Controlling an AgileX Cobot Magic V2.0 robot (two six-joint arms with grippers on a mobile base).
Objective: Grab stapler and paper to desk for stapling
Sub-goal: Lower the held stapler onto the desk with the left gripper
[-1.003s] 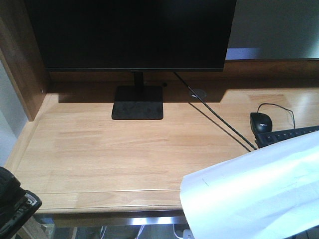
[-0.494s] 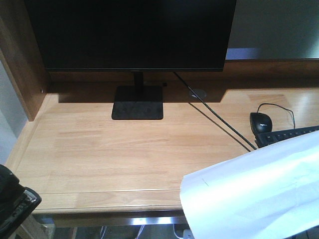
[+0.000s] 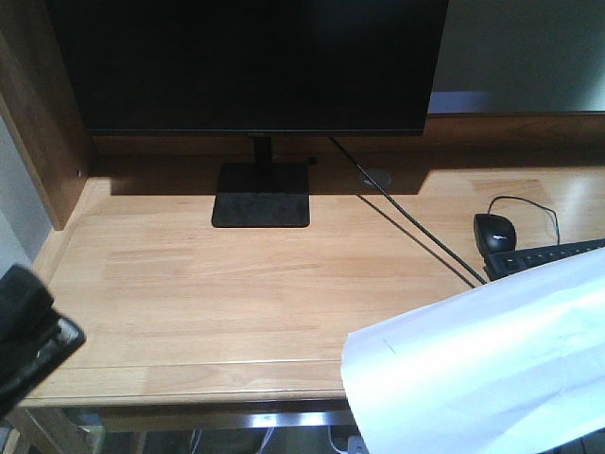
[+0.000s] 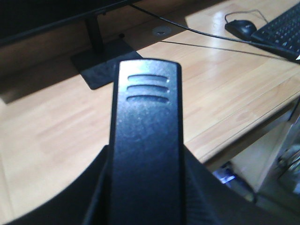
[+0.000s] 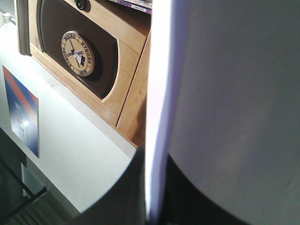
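The small black ridged stapler [image 4: 146, 122], pinched in our left pincer [image 4: 145, 201], has just risen at seven o'clock beside the light-wood surface [image 3: 236, 284]. Our right pincer [image 5: 154, 201] pinches the white paper sheet [image 3: 473, 369] at five o'clock. We judge neither delivered yet.

1. Lettering is running around the pale ring of a round badge [image 5: 77, 52] on a dark wooden panel in the right wrist view; the upper arc is looking like "STRONG", and the rest is too blurred to read.
2. Small white print is showing on a blue-and-red poster [image 5: 21, 110] on the white wall, too small to read.
3. A tiny mark is sitting on the monitor's [image 3: 253, 66] lower bezel, unreadable.
4. Keyboard [image 4: 286, 28] key legends are blurring out.
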